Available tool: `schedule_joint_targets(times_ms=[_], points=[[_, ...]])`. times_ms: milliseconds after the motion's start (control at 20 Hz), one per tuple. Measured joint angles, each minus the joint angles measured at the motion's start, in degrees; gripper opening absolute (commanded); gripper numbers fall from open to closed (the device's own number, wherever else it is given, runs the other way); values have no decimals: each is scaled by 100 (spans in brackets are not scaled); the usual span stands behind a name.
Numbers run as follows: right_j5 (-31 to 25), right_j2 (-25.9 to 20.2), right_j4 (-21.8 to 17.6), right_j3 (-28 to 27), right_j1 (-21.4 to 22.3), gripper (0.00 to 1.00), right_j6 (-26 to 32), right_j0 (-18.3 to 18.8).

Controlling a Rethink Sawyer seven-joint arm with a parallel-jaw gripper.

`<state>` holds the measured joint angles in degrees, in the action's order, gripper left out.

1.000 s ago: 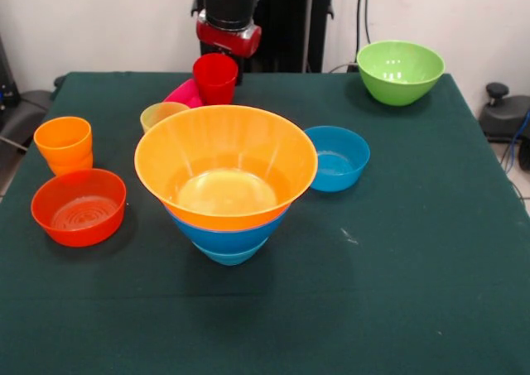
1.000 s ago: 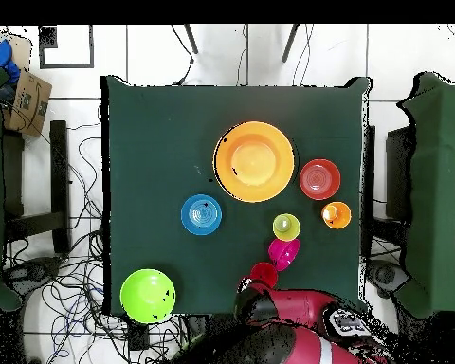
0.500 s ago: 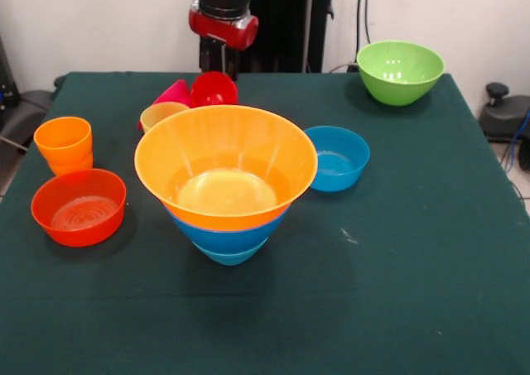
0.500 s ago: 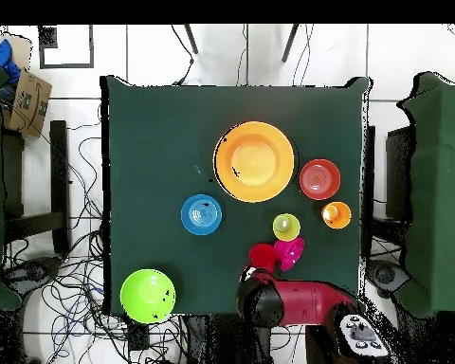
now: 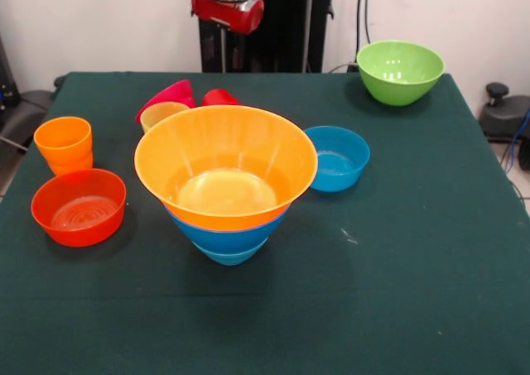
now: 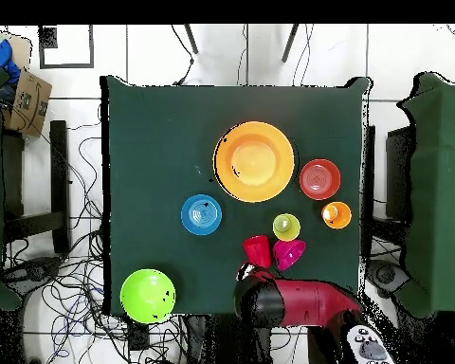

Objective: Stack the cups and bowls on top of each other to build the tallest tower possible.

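Note:
The tower stands mid-table: a wide yellow-orange bowl (image 5: 225,164) (image 6: 254,161) on a large blue bowl (image 5: 225,236), with a small light-blue bowl lowest. A red cup (image 5: 219,98) (image 6: 257,250) sits behind the tower beside the magenta bowl (image 5: 168,93) (image 6: 288,253); it looks tipped and the tower's rim hides its lower part. A yellow cup (image 5: 163,112) (image 6: 286,227) stands next to them. An orange-yellow cup (image 5: 64,143) (image 6: 336,215) stands by the shallow orange bowl (image 5: 79,207) (image 6: 319,179). My gripper (image 5: 222,59) hangs above the table's far edge, apart from the red cup.
A small blue bowl (image 5: 337,157) (image 6: 202,214) sits right of the tower in the front view. A lime green bowl (image 5: 400,71) (image 6: 147,295) is at the far right corner. The red arm (image 6: 288,301) overhangs the table edge by the red cup.
The red cup was upright under my gripper; now it sits lower and tipped beside the magenta bowl. My gripper has risen and drawn back from it.

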<state>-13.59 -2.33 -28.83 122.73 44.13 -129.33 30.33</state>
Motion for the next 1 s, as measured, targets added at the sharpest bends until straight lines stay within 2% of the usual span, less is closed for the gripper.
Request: schedule_joint_targets(times_ms=[400,1000], points=[[-294,-230,26,269,430,100,0,154],[-425,-309,25,286,526,100,0,154]])
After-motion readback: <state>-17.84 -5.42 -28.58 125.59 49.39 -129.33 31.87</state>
